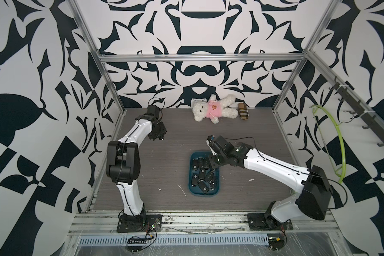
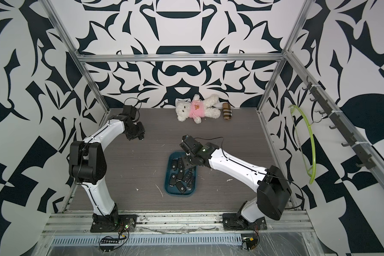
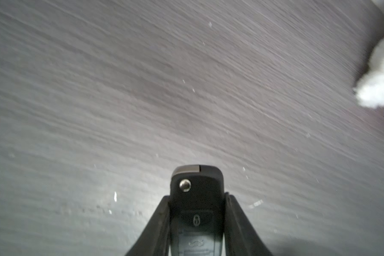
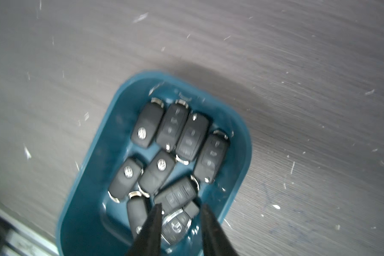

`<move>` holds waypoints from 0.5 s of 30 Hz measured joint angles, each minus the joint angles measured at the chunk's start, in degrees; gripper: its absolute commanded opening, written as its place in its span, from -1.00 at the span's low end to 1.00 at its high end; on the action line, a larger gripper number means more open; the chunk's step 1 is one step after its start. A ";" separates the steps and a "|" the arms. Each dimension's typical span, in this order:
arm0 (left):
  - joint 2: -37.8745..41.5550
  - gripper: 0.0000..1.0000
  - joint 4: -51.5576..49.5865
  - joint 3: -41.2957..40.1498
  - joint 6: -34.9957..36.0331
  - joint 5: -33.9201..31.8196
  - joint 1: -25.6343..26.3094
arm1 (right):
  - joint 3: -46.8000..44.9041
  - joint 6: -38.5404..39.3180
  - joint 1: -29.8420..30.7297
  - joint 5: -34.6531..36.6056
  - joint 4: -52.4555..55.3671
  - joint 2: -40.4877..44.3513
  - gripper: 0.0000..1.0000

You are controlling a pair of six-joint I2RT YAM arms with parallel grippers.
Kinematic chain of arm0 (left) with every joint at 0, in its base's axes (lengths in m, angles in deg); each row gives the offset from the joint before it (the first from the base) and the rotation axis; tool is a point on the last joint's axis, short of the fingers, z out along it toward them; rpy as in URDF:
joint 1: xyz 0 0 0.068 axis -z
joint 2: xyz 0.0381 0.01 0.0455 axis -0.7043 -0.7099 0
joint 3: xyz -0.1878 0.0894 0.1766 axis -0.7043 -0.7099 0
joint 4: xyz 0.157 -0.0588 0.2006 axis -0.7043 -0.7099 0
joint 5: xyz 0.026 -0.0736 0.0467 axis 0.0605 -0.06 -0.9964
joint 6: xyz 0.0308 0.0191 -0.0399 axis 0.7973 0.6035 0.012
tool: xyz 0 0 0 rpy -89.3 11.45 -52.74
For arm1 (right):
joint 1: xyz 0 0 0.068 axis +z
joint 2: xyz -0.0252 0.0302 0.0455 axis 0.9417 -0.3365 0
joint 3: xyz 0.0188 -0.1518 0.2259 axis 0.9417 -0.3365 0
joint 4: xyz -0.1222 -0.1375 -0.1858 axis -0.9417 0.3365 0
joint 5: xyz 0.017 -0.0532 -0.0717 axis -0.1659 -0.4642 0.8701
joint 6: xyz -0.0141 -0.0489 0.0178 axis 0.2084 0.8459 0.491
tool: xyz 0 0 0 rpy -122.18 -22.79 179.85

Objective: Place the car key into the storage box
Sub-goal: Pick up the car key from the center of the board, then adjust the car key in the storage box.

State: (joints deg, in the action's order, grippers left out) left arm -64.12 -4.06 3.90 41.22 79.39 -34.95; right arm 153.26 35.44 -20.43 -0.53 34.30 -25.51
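The storage box [image 1: 192, 191] [image 2: 167, 188] is a shallow teal tray in mid-table, and several black key fobs [image 4: 157, 170] lie in it. In the left wrist view a black car key [image 3: 196, 177] with a lock button sits clamped between the jaws of my left gripper [image 3: 197, 196]. That gripper [image 1: 160, 137] hangs over bare table at the back left, well away from the box. My right gripper [image 4: 181, 206] [image 1: 212, 170] hovers above the box's right part [image 4: 87, 221]. Its fingers stand a key's width apart with nothing gripped between them.
A white teddy bear [image 1: 211, 108] in a pink shirt lies at the back wall, and its paw [image 3: 377, 88] shows in the left wrist view. A brown plaid pouch [image 1: 243, 112] lies beside it. A green hanger [image 1: 339, 141] hangs on the right wall.
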 measured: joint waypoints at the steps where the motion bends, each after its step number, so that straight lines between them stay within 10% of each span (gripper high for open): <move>1: 1.49 -0.36 0.02 -1.25 -0.48 0.15 0.55 | -0.66 0.02 1.20 0.20 0.74 0.46 -0.97; 15: 13.05 -0.34 -0.35 -9.42 -3.78 0.83 3.02 | -5.33 -0.68 9.60 -0.48 1.60 -3.72 -1.00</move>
State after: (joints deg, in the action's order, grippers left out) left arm -51.07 -4.41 -5.52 37.44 80.22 -31.93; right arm 147.93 34.76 -10.83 -1.01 35.90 -29.22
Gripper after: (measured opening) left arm 0.381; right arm 0.048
